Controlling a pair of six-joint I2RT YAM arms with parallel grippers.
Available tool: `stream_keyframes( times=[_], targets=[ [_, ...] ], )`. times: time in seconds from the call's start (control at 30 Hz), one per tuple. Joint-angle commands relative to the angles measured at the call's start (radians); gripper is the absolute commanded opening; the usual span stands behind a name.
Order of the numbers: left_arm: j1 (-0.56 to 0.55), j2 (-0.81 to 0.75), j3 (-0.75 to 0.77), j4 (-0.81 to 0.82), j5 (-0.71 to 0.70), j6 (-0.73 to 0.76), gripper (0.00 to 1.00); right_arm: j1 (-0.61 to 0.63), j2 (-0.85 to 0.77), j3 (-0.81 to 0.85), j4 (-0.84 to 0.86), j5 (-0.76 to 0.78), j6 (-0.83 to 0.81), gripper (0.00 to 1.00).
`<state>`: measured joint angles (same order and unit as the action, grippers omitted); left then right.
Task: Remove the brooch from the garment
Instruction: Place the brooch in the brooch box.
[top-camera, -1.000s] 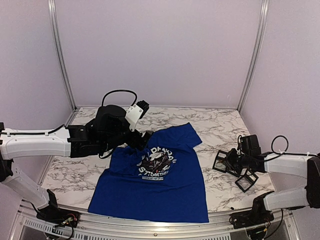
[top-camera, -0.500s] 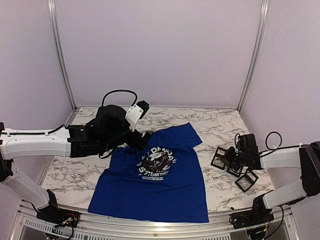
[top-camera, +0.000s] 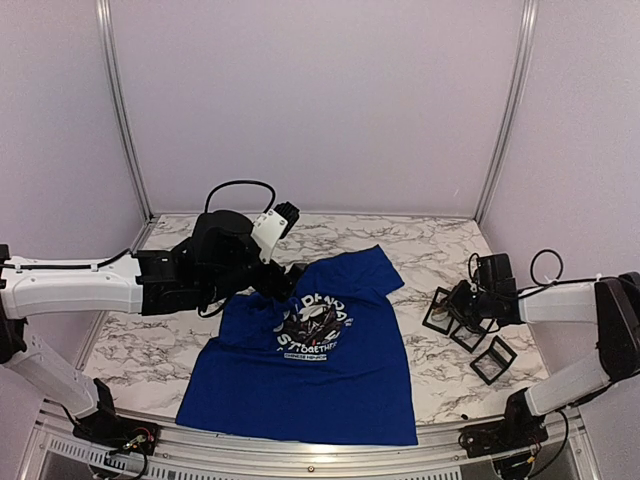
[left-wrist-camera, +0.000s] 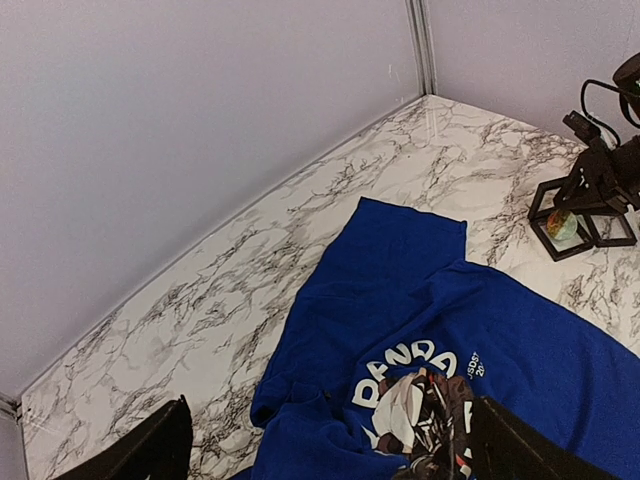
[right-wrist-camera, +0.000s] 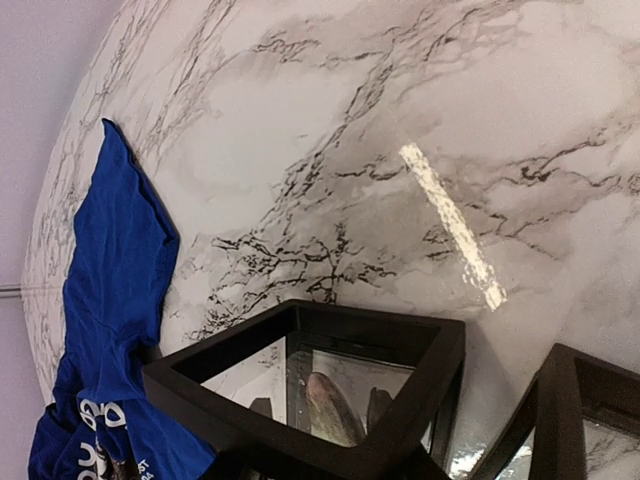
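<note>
The blue T-shirt (top-camera: 310, 360) lies spread flat on the marble counter (top-camera: 150, 350), print up, one sleeve toward the back wall. My left fingers (top-camera: 285, 278) hover over its collar end, spread wide and holding nothing. Off to the shirt's right stand three black frame boxes (top-camera: 493, 360). A small green-and-orange piece (left-wrist-camera: 562, 225) sits inside the box nearest the shirt; whether it is the brooch I cannot tell. My right fingers (top-camera: 462, 302) are at that box, and they are partly open.
</note>
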<state>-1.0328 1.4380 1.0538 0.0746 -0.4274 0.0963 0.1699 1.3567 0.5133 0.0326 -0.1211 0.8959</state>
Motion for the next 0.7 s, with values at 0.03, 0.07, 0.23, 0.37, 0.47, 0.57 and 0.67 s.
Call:
stream_keyframes(
  times=[0.03,0.07,0.23,0.37,0.47,0.57,0.67],
  targets=[
    [0.008,0.014,0.034,-0.030,0.011,-0.001,0.99,-0.006,-0.041,0.039,-0.127,0.007,-0.018,0.32],
    [0.008,0.013,0.032,-0.030,0.012,-0.001,0.99,-0.006,-0.049,0.038,-0.136,0.005,-0.018,0.32],
    [0.008,0.014,0.033,-0.030,0.016,-0.006,0.99,-0.006,-0.086,0.041,-0.189,0.000,-0.031,0.33],
    [0.010,0.016,0.037,-0.036,0.016,-0.022,0.99,-0.006,-0.101,0.051,-0.231,-0.006,-0.057,0.36],
    [0.015,0.019,0.038,-0.039,0.019,-0.055,0.99,-0.003,-0.107,0.064,-0.257,-0.018,-0.080,0.38],
    [0.024,0.023,0.040,-0.044,0.037,-0.102,0.99,0.015,-0.113,0.087,-0.280,-0.016,-0.103,0.43],
    [0.034,0.030,0.041,-0.050,0.056,-0.163,0.99,0.059,-0.111,0.115,-0.296,0.007,-0.126,0.49]
  ],
)
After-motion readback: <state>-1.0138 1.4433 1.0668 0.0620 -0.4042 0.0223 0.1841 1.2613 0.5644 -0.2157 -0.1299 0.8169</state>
